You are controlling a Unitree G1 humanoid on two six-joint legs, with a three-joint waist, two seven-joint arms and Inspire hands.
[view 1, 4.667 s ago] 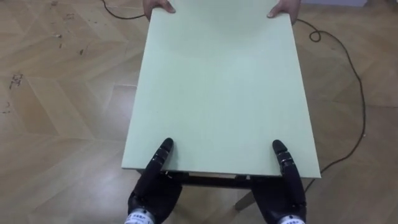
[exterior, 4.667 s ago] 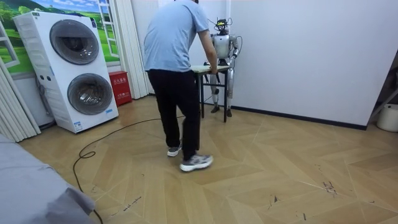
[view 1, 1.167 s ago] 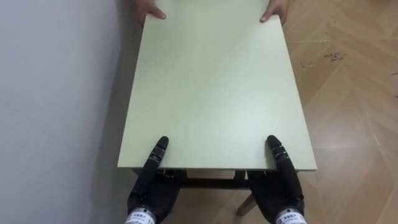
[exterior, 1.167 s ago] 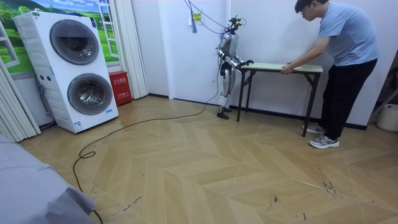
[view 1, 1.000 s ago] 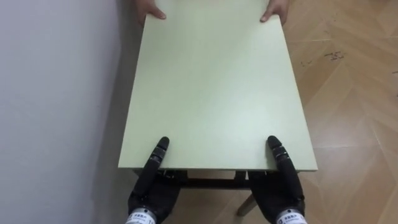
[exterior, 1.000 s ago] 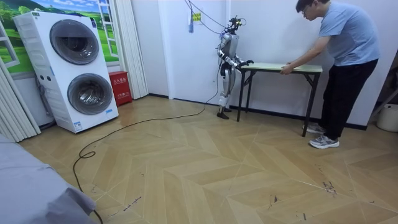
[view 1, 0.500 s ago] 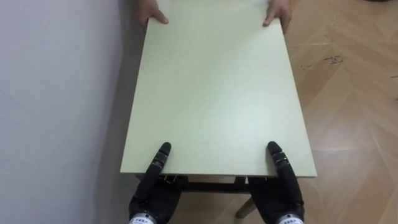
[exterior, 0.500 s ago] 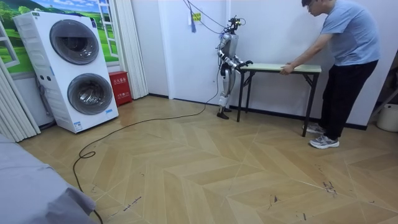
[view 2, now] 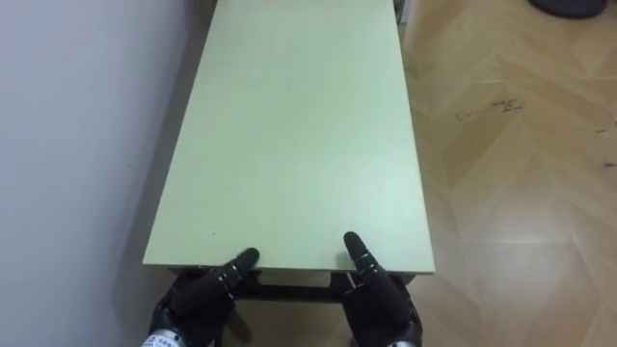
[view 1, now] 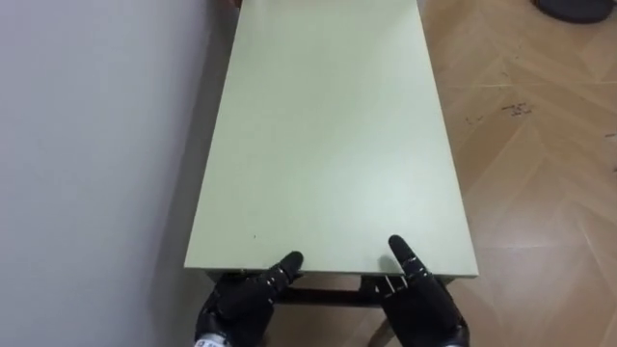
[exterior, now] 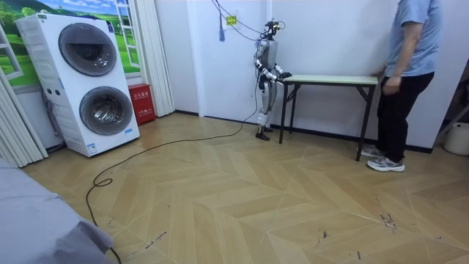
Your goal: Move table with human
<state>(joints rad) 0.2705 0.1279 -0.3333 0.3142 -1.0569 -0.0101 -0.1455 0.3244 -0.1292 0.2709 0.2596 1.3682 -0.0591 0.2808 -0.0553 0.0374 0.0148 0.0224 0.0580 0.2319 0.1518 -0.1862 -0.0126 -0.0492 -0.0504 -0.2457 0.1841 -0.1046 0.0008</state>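
A: What could bite us here, biggest thing first?

B: The wall [view 1: 87, 145]. The table [view 1: 328, 145] stands on the floor [view 1: 540, 193] with its left edge just beside it. If we swing our end that way, we scrape it.

A: And the person [exterior: 410, 66]?

B: Standing at the far edge, hands apparently off the table. If we lift at this point, we judge we would carry our end alone. The far end would drag, and the table could twist out of our hold.

A: How good is that hold?

B: Our left hand [view 1: 239, 299] sits at the near edge toward the left corner, and our right hand [view 1: 419, 301] toward the right corner. Each reaches a little onto the table, and the rest lies under it. So we cannot tell whether either is clamped or loose.

A: So a slip is possible.

B: Yes. And pulling back carelessly, we might catch on the frame [view 1: 328, 289] beneath the near edge.
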